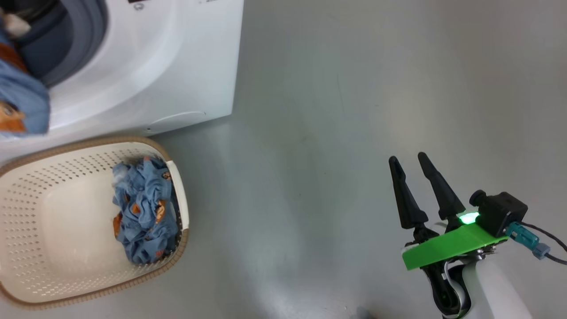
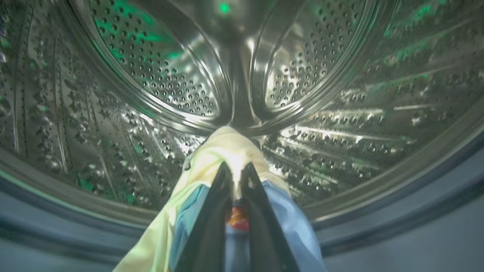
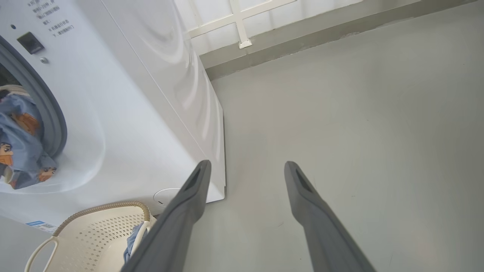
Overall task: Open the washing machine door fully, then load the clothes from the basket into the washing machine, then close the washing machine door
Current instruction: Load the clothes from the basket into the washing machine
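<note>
Smooth grey floor [image 1: 354,110], white washing machine [image 1: 177,57], cream basket [image 1: 44,208] just beside it

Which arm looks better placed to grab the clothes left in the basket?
Right, probably: the right gripper hangs open and empty over bare floor, while the left gripper is shut on clothes inside the drum.

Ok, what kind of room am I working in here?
Probably a laundry area, or a test room set up as one: a white front-loading washer on a bare grey floor, with a basket of clothes at its base.
</note>
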Tool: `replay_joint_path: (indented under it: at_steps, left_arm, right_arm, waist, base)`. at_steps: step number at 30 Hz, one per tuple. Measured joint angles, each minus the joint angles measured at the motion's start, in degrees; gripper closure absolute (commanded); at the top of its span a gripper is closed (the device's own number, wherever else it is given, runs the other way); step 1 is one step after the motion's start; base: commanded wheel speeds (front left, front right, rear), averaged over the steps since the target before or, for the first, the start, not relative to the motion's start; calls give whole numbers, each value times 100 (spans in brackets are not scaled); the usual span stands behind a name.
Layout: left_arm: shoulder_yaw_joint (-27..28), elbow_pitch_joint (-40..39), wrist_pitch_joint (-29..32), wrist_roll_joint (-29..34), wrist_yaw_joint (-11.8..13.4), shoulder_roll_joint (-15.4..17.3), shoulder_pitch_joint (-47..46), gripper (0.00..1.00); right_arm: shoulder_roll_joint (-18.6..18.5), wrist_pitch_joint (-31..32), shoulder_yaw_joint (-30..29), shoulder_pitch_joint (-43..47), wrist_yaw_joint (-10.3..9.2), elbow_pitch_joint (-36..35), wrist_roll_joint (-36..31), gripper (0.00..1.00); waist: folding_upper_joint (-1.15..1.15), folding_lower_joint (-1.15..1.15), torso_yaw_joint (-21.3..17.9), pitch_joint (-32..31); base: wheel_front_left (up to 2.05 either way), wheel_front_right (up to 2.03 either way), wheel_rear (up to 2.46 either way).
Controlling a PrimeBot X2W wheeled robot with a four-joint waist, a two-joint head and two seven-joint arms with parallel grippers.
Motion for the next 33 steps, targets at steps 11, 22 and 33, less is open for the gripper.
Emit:
replay_joint_path:
  at_steps: [11, 22, 33]
  left_arm:
    - [1233, -1585, -3, 711, 246, 158, -124, 100]
    - [1601, -1257, -8, 1327, 99, -67, 79, 0]
    - [1688, -1100, -8, 1456, 32, -212, 74, 0]
  right_arm:
    - [22, -1, 53, -135, 0, -58, -1, 0]
    - [44, -1, 97, -171, 0, -85, -2, 0]
    - [63, -1, 89, -254, 0, -82, -2, 0]
  waist:
    - [0, 0, -108, 240]
    - [0, 0, -68, 317]
    - [0, 0, -15, 325]
  base:
    - [0, 0, 0]
    - [0, 0, 0]
    - [0, 0, 0]
